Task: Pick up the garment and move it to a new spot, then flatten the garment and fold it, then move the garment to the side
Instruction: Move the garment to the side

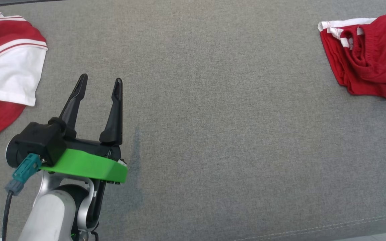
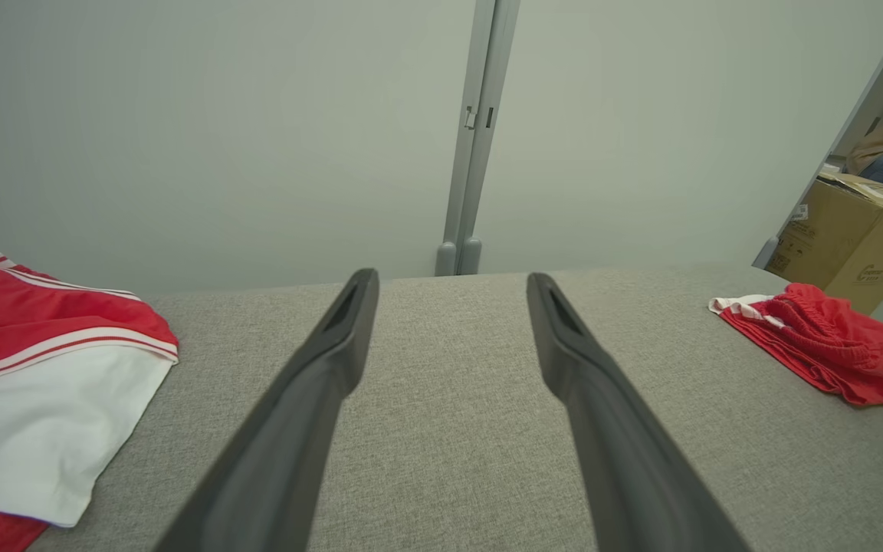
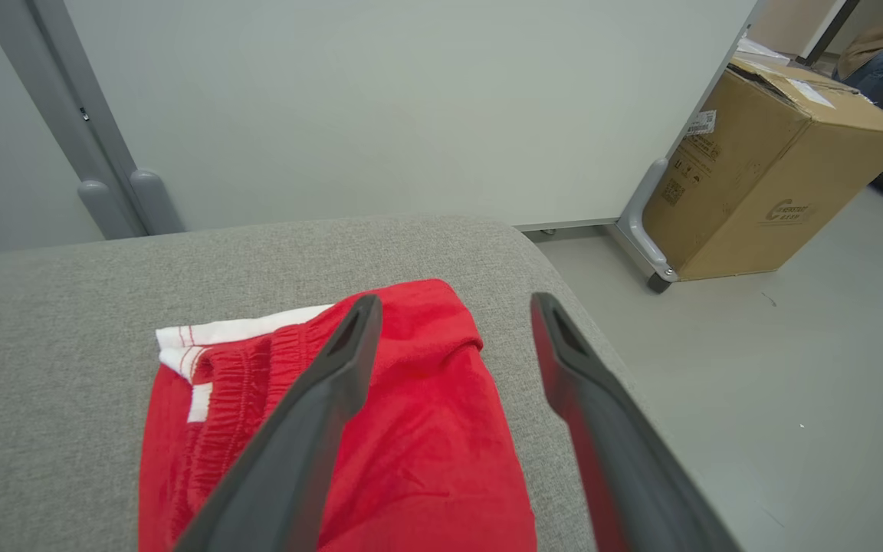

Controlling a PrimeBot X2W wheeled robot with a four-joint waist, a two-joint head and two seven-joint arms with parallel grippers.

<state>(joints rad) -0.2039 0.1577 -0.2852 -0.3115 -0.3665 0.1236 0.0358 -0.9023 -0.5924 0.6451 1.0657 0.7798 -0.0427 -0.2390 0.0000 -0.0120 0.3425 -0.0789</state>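
Left gripper point(image 1: 101, 78) and right gripper point(image 3: 454, 303) hover, fingers spread wide.

The left hand point(image 2: 451, 280) hangs, fingers spread, above the grey cushion point(image 2: 449, 429); red shorts point(image 2: 832, 345) far right; red-and-white garment point(image 2: 50, 383) left.

Bare grey cushion point(image 1: 230, 134) between red-and-white shirt point(image 1: 8, 67), left, and red shorts point(image 1: 367, 57), right

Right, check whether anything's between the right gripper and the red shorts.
Nothing visible does. The open right gripper points straight at the red shorts on the grey cushion; the red-and-white garment lies far off at the other end.
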